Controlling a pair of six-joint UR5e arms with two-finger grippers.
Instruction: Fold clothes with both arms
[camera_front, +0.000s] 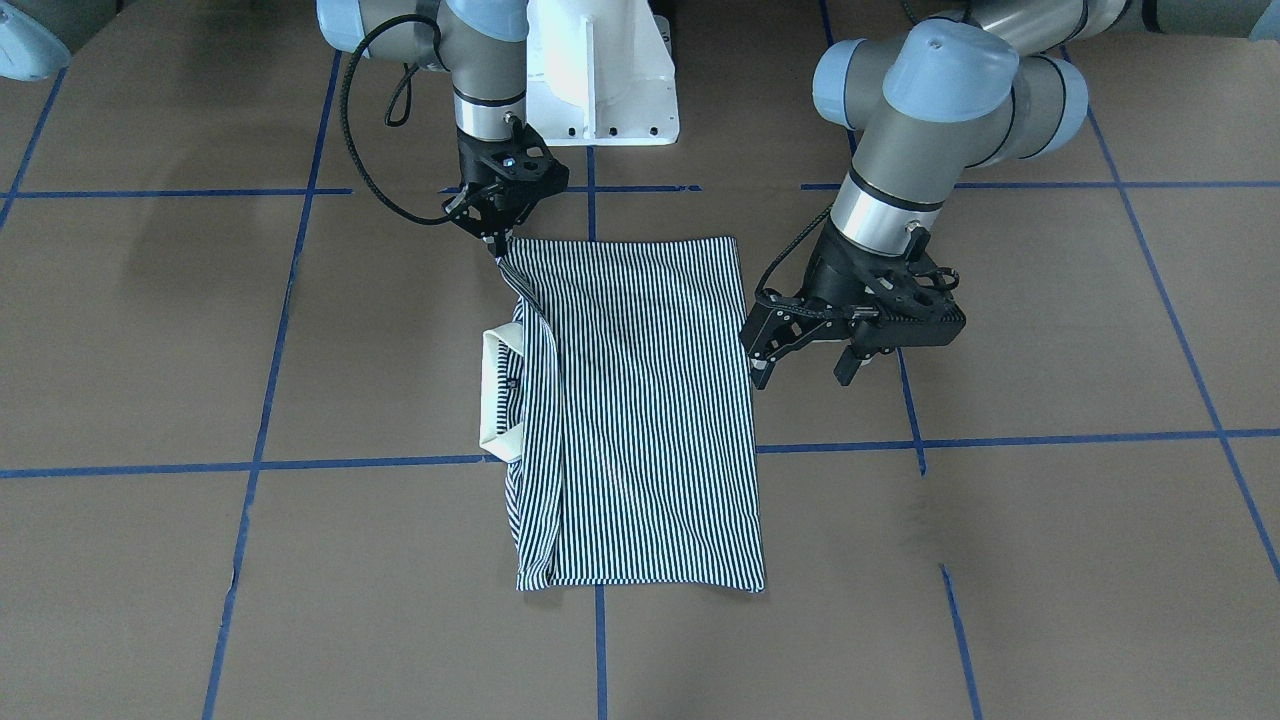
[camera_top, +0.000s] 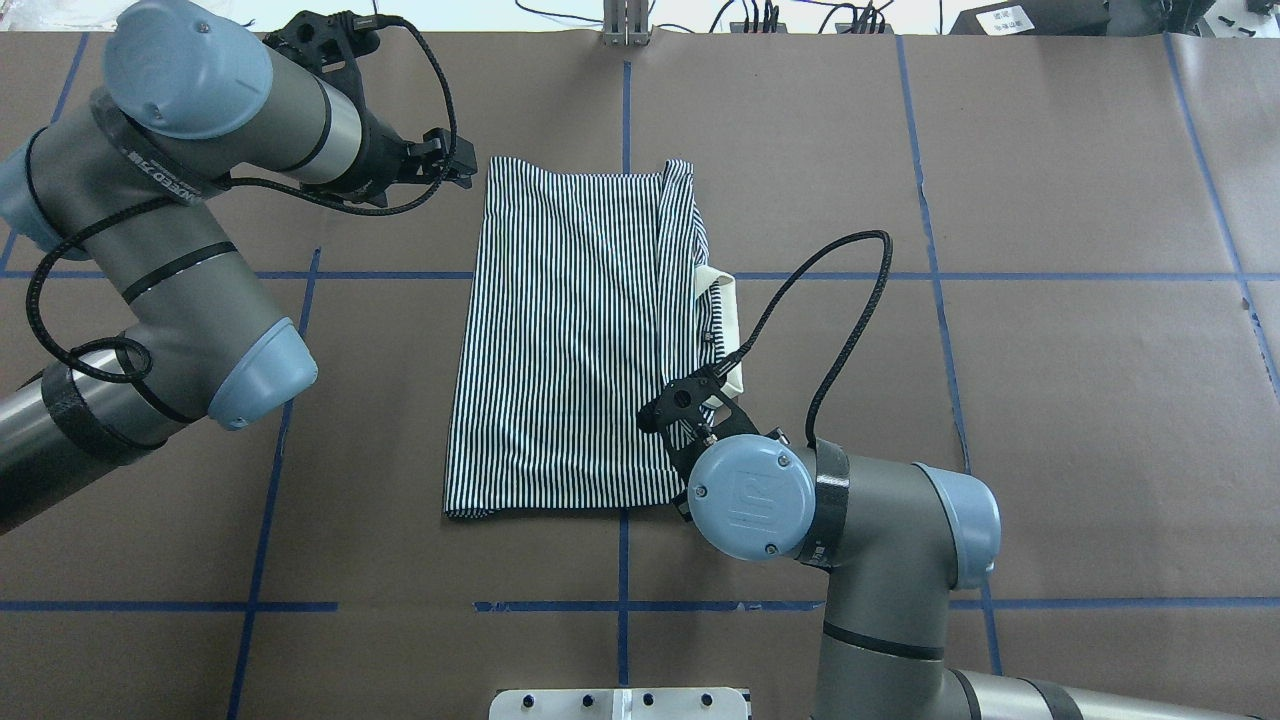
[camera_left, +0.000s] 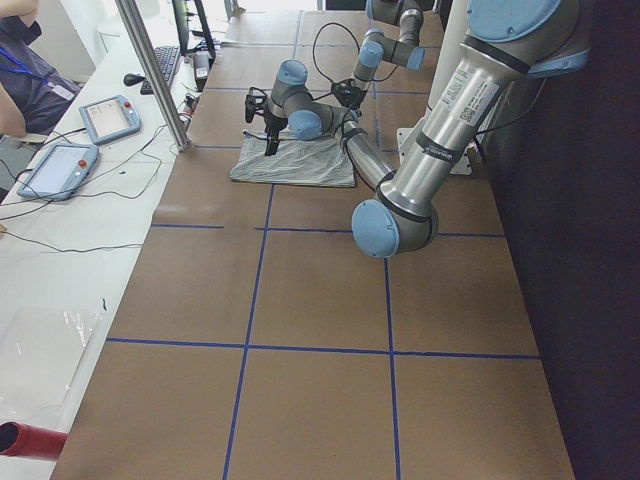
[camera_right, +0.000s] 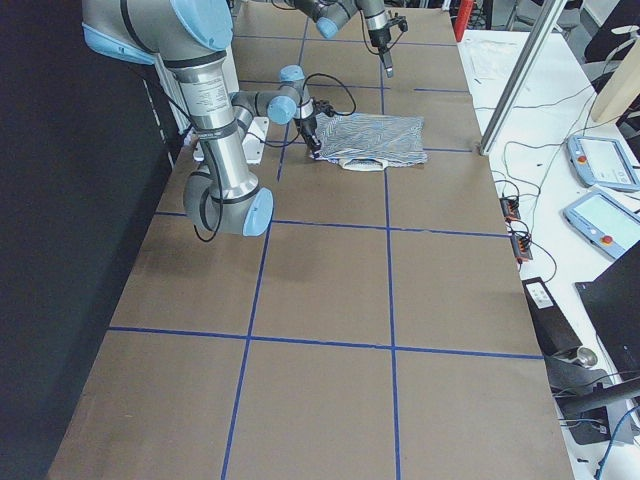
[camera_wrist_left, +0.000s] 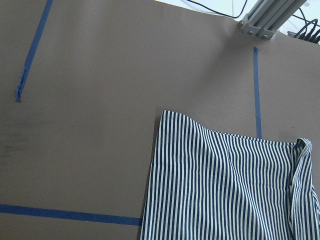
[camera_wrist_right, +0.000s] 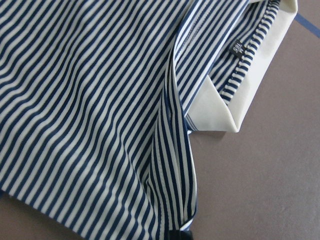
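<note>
On the brown paper-covered table (camera_front: 1000, 560), gridded with blue tape lines (camera_front: 1050, 438), the navy-and-white striped fabric polo shirt (camera_front: 640, 420) lies in front of the robot's base as a tidy oblong. No sleeves show, and its plain white collar (camera_front: 497, 395) pokes out along the robot's right-hand edge.

The black two-finger right gripper (camera_front: 498, 243) is down at the shirt's near right corner, its fingers pinched onto the fabric there. A ridge of cloth rises from the flat panel up to the fingertips, which suggests the corner is held so it can be pulled outward and straightened.

The black two-finger left gripper (camera_front: 803, 372) hangs above the table just beside the opposite long edge, fingers spread wide and holding nothing. Its wrist view shows the shirt's whole far end lying flat on the paper, with no cloth between the fingers. That placement reads as waiting, with only the right arm working on the garment.

From the layout, the lengthwise folds look done and a crosswise fold remains. The left gripper would need to descend and take its own corner first, or the cloth may skew.
</note>
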